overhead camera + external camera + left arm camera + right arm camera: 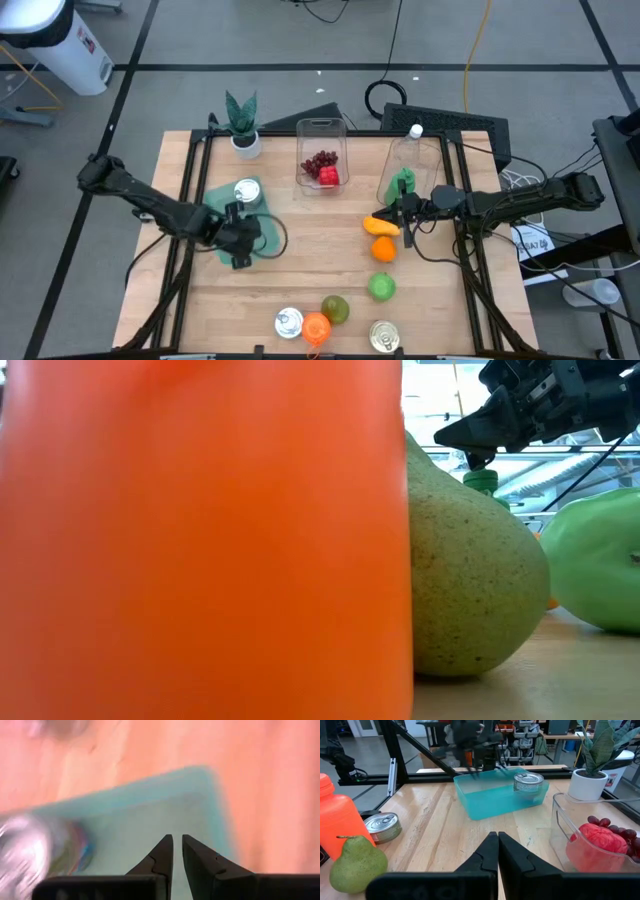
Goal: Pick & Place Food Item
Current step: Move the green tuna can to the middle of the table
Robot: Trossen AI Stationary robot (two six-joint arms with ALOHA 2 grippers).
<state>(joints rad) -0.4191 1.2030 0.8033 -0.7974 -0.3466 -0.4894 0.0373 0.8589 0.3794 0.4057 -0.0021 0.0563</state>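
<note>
We are looking down on a wooden counter (300,270) with both arms reaching in from the sides. The left end effector (240,262) is hovering over the near edge of a teal tray (262,222), which is holding a tin can (246,191); through the left wrist camera we are seeing its two dark fingers (162,852) drawn nearly together with only a thin slit between them, clenched on nothing.

The right end effector (392,215) is sitting just beside the orange-yellow food item (380,226), near the counter's middle right, and its fingers (492,851) are also pressed together and empty in the right wrist camera. An orange (383,250) is lying just below that item, and a green apple (381,287) is resting nearer the front edge.

Behind the right end effector a clear container (409,168) with a green object inside is standing, and beside it another clear container (322,150) is holding grapes (319,160) and a red item (328,177). A potted plant (243,122) is standing at the back left corner.

Along the front edge we are seeing a pear (334,309), an orange bottle (316,328) touching it, and two more tins (289,322) (384,337). From counter height the orange bottle (200,540) is filling most of the frame, with the pear (470,575) right against it.
</note>
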